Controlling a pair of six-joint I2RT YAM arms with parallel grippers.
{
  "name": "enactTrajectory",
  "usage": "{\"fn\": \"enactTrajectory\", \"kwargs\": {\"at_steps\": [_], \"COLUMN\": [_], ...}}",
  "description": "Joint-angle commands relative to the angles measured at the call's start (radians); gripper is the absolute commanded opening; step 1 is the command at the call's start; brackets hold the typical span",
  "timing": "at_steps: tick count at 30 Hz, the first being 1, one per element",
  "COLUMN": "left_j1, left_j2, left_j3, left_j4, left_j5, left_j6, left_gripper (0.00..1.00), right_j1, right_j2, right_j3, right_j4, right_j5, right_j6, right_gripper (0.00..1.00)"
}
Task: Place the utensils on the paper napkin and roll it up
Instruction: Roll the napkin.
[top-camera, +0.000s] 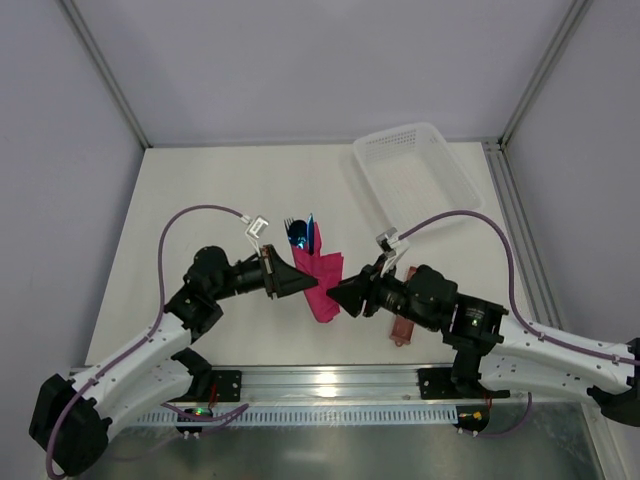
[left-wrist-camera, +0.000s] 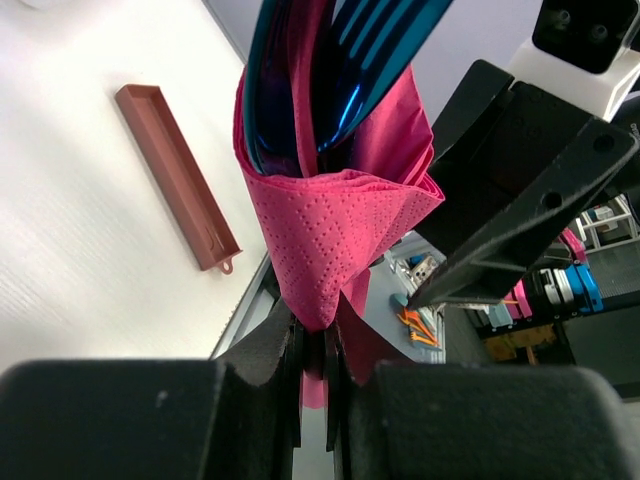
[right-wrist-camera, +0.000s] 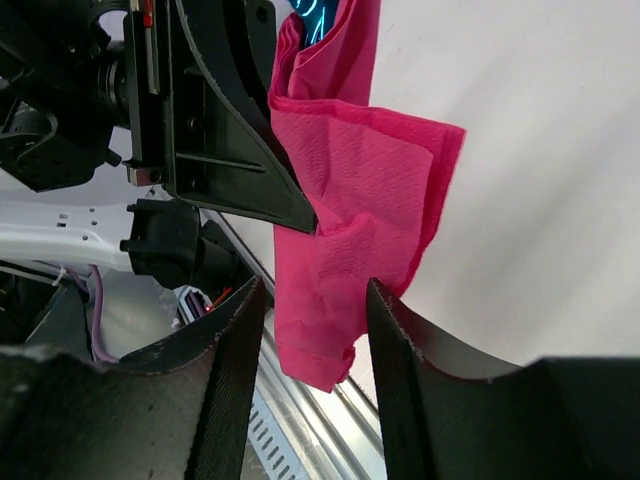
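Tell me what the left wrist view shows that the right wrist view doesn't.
Only the left wrist view: the brown sleeve on the table, and the left gripper pinching the napkin at its tip. Only the right wrist view: the right gripper open, the napkin's corner hanging between its fingers. Both: the napkin around the utensils, and the other arm's gripper.

- The table (top-camera: 200, 200) has a flat cream-white top, evenly lit, with only soft shadows;
- plain pale grey walls (top-camera: 320, 60) close it in on the far side, left and right;
- slim aluminium posts (top-camera: 105, 75) run along the wall corners;
- a shiny metal rail (top-camera: 330, 380) lines the near edge, with a white slotted strip (top-camera: 340, 412) just beneath it.
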Motion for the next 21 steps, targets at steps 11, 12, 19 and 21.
{"fn": "enactTrajectory", "kwargs": {"at_steps": [11, 12, 19, 21], "left_j1": [0.004, 0.004, 0.004, 0.004], "left_j2": [-0.044, -0.044, -0.041, -0.035], "left_j3": [0.035, 0.035, 0.012, 0.01], "left_j4": [0.112, 0.115, 0.183, 0.206], "left_j5": [0.034, 0.035, 0.064, 0.081], "left_j6": [-0.032, -0.035, -0.055, -0.06], "left_gripper": [0.0, 0.0, 0.0, 0.0], "right_j1": [0.046, 0.046, 0.048, 0.048], "right_j2": [0.128, 0.13, 0.131, 0.122], "right_j3": [0.051, 0.049, 0.003, -0.021], "right_j4": [0.137, 0.142, 0.251, 0.278], "right_j5": [0.022, 0.022, -0.041, -0.057], "right_j6": [-0.086, -0.089, -0.106, -0.108], "right_gripper": [0.54, 0.55, 0.55, 0.55]}}
